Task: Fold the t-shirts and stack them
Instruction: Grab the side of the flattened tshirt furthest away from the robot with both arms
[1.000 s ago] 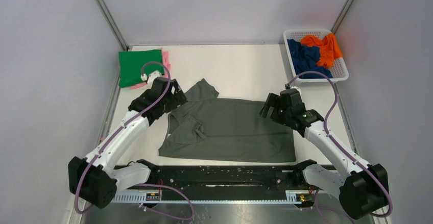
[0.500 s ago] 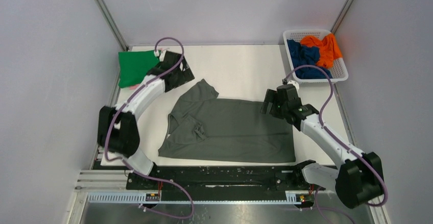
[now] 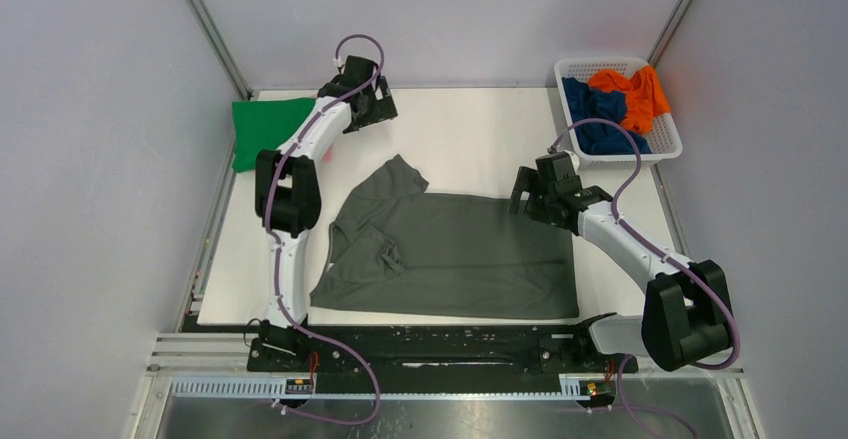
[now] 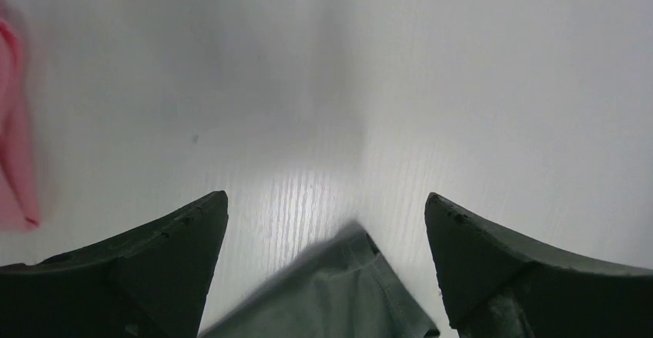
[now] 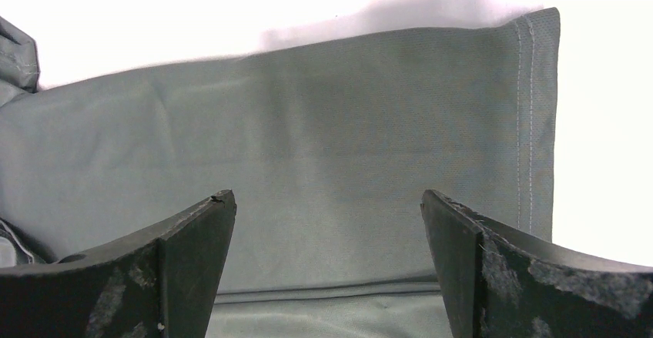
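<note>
dark grey soft cloth t-shirt point(image 3: 450, 254) lies spread on the white table point(image 3: 480, 129). you see both claws empty, jaws wide apart: right gripper point(image 3: 527, 195) over the shirt's far hem corner, left gripper point(image 3: 368, 107) near the folded green t-shirt point(image 3: 262, 129).

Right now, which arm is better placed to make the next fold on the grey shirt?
Left. Its jaws stand open near the grey shirt's far sleeve. The right arm's jaws, also open, are over the grey shirt, near the far right hem.
</note>
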Controlling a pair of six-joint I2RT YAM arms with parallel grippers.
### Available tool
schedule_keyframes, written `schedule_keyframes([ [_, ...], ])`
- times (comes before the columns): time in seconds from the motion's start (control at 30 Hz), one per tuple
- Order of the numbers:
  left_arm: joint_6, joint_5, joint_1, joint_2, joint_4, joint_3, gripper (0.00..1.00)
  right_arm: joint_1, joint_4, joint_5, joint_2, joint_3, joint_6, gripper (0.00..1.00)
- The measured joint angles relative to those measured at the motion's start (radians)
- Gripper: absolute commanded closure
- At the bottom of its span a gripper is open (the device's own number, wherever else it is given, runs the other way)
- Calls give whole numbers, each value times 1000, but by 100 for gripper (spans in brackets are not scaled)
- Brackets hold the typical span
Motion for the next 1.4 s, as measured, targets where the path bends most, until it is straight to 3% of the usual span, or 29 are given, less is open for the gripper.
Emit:
schedule_keyframes([
  [0.17,61,52,-24,53,-46,0,7,-12,1,0,0,0,0,2],
  [0.53,140,50,-115,87,-106,-9,41,-18,-13,38,0,0,1,2],
  [0.77,159,18,-113,86,-109,-40,71,-27,-30,75,0,0,1,2],
  [0.87,163,0,-111,86,-106,-43,99,-30,-35,88,4,0,1,2],
  [1.1,159,-37,-111,64,-79,-82,100,-42,-51,109,93,47,1,2],
  [1.4,154,-48,-60,17,-58,-163,100,-90,-74,113,371,285,-6,2],
])
